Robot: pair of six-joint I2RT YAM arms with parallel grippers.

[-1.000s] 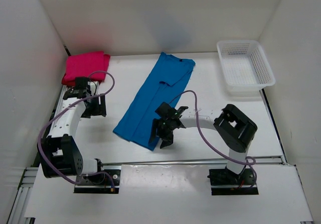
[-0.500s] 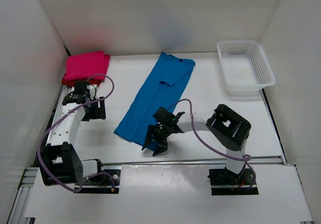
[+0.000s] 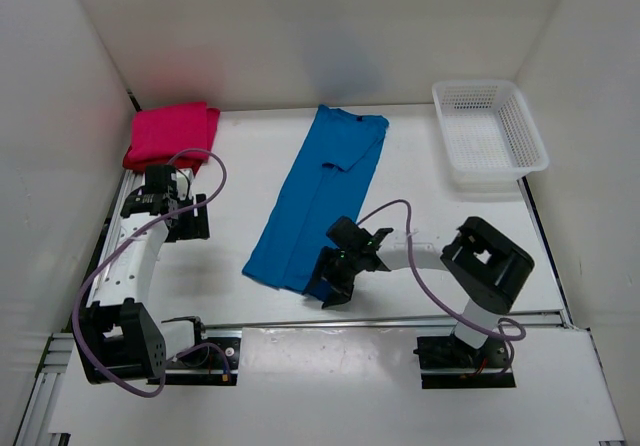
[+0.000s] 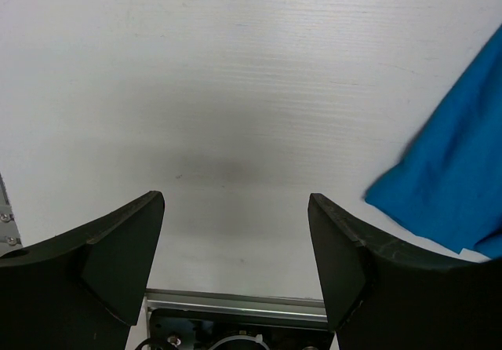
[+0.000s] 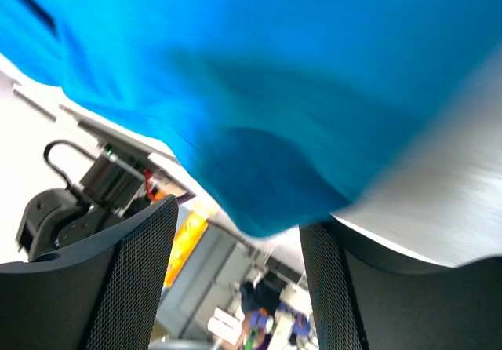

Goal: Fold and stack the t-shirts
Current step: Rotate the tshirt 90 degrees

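Observation:
A bright blue t-shirt (image 3: pixel 318 191), folded into a long strip, lies slanted across the middle of the table. My right gripper (image 3: pixel 327 286) sits low at the strip's near corner, open. In the right wrist view that corner (image 5: pixel 259 130) hangs just ahead of the gap between the fingers (image 5: pixel 239 236), not pinched. A folded magenta-pink t-shirt (image 3: pixel 170 132) rests at the back left with a darker red edge (image 3: pixel 133 160) under it. My left gripper (image 3: pixel 188 218) hovers open in front of that pile. Only bare table lies between its fingers (image 4: pixel 235 240), and the blue shirt (image 4: pixel 451 181) is off to its right.
A white mesh basket (image 3: pixel 488 129) stands at the back right corner. White walls close in the table on three sides. A metal rail (image 3: pixel 380 321) runs along the near edge in front of both arm bases.
My right gripper swung left and nearer, then back right along the near edge. The blue shirt's near end shifted right with it. My left arm drew slightly back and left.

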